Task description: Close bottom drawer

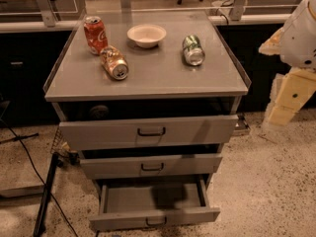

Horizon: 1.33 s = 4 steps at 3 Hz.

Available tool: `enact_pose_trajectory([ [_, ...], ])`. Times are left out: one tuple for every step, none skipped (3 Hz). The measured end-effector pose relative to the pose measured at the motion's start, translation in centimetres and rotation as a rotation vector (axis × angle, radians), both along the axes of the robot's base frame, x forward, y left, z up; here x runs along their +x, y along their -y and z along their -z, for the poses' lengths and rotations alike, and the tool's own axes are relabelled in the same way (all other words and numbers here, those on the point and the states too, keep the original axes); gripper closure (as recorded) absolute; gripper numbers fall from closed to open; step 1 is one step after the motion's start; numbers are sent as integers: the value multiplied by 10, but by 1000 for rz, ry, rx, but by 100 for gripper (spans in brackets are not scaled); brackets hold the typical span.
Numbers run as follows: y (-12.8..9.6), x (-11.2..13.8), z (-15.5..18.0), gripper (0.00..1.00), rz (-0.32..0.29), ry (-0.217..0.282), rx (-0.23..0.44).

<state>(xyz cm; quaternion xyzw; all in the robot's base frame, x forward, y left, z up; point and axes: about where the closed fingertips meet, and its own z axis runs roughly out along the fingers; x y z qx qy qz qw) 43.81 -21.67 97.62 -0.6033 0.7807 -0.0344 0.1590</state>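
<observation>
View of the grey three-drawer desk (158, 85). The bottom drawer (123, 220), at the lower centre of the frame, stood pulled out, its shallow tray exposed and bare; the middle drawer (197, 165) and top drawer (98, 131) above it were each slightly ajar. On the desk top stood a red can (94, 33) upright, with an orange can (114, 63) and a green can (193, 51) on their sides and a white bowl (146, 35) between them. The tool (289, 100) hung at the right edge, well apart from the drawers; it was open wide.
</observation>
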Motion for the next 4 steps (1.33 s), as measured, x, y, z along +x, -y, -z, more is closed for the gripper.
enact_pose_trajectory([
  [-1, -1, 3, 35, 3, 11, 5],
  [-3, -6, 24, 58, 3, 33, 26],
  [-8, -10, 66, 81, 9, 36, 91],
  [-16, -18, 122, 100, 31, 15, 184],
])
